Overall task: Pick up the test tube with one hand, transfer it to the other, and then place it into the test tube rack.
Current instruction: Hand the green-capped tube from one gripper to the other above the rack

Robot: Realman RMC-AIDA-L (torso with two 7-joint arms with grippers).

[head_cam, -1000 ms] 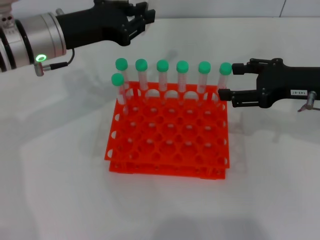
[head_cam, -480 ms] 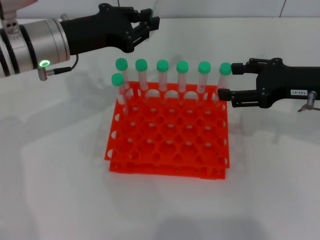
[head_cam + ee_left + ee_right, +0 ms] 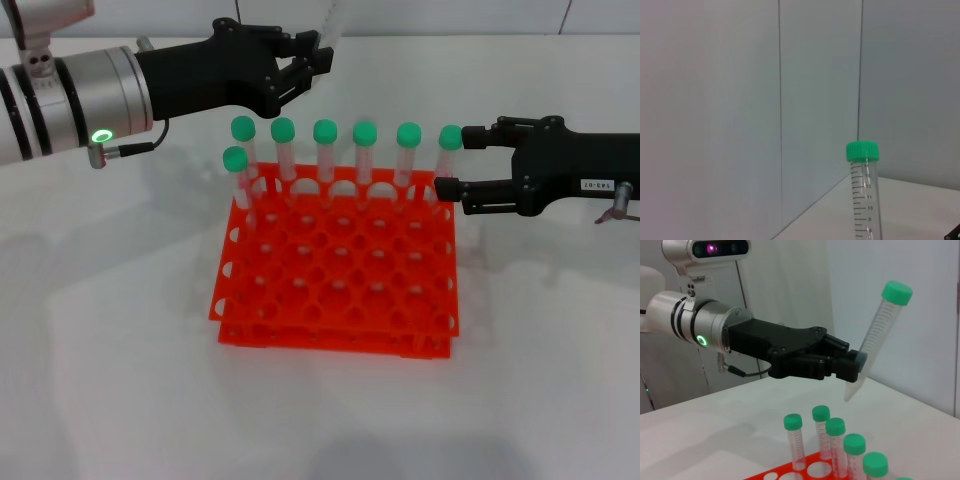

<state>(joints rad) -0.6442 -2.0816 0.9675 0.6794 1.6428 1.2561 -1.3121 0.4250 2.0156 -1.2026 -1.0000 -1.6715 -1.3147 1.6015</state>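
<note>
Test tube [image 3: 875, 337], the slim clear plastic one with a green screw cap, is pinched near its bottom by your left tool [image 3: 305, 68], tilted up behind the orange-red plastic rack [image 3: 335, 265]. So you're mid-handover: bring it between the open fingers of your right tool [image 3: 455, 160], waiting at the rack's corner.

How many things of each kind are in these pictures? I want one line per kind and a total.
Green-capped test tubes standing in the rack: 7
Test tube held by the left gripper: 1
Orange-red test tube rack: 1
Grippers, left gripper and right gripper: 2
Total: 11
</note>
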